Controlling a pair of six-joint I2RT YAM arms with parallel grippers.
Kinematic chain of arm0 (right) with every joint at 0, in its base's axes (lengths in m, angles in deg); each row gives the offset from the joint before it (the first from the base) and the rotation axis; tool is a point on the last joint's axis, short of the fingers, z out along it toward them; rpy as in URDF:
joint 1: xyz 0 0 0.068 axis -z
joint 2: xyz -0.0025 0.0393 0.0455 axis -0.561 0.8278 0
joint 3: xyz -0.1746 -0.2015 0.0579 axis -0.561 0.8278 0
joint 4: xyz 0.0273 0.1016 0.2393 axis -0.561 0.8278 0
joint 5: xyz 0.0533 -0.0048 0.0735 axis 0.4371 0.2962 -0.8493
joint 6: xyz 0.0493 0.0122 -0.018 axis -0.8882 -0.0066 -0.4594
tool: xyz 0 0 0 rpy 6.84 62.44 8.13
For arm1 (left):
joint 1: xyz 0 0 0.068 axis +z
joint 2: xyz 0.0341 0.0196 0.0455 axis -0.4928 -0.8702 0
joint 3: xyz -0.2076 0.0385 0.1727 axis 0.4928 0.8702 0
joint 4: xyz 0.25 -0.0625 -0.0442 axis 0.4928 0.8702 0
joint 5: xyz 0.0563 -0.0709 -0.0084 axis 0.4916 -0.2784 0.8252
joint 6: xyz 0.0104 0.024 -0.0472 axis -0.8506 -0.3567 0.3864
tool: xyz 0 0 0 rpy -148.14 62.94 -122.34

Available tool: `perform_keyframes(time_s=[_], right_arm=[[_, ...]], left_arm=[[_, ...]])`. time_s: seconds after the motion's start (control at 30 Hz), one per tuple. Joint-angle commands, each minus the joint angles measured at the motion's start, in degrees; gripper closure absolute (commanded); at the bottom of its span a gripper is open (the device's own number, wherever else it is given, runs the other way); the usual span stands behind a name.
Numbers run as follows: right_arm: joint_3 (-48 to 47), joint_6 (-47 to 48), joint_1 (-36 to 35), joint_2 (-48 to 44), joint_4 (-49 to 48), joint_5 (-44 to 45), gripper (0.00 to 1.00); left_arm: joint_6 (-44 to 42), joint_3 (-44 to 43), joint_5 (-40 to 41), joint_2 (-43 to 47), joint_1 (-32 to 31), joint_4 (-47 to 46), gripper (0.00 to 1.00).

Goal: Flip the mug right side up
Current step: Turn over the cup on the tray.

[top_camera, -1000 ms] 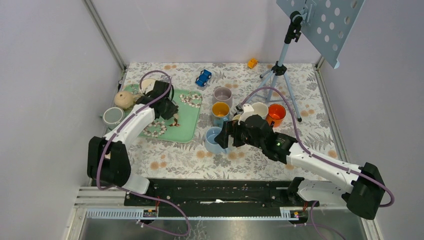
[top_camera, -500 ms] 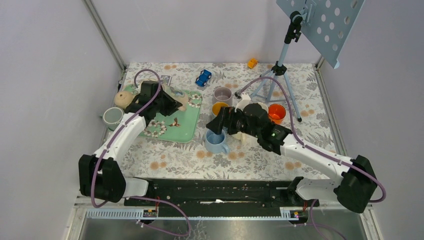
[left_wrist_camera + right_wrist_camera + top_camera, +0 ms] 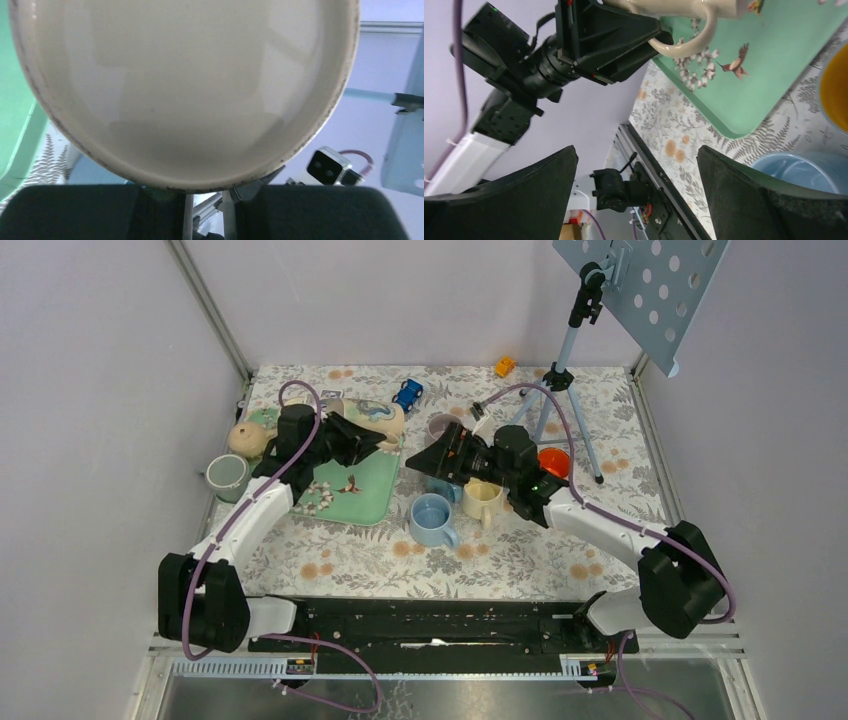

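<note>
While we list from the near edge, the blue mug [image 3: 430, 519] stands upright, and just beyond it the right gripper [image 3: 418, 460] hovers with fingers spread wide, holding nothing. Farther back, above the green tray [image 3: 350, 495], the left gripper [image 3: 368, 437] is clamped on the cream mug [image 3: 380, 417], which is airborne and lies sideways. Risk, as we judge it: the glazed handle may slip mid-rotation, dropping the mug onto the tray or against the nearby right gripper.

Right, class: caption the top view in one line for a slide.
Left gripper holds the mug above the tray; right gripper open nearby.
</note>
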Motion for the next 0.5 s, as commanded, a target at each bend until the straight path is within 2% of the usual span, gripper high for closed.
perform_keyframes(time_s=[0.0,0.17,0.47], right_arm=[[-2.12,-6.48,1.37,2.05,-10.07,-4.33,0.05],[-2.65,-11.10,2.95,4.71,-14.77,-6.33,0.09],[-5.60,-19.22,4.10,9.67,-20.32,-5.84,0.16]], left_arm=[[4.93,0.17,-6.96,4.76,0.19,-20.57,1.00],[8.49,1.31,-9.43,4.79,-0.24,-26.02,1.00],[10.82,1.52,-10.38,4.63,-2.19,-30.29,1.00]])
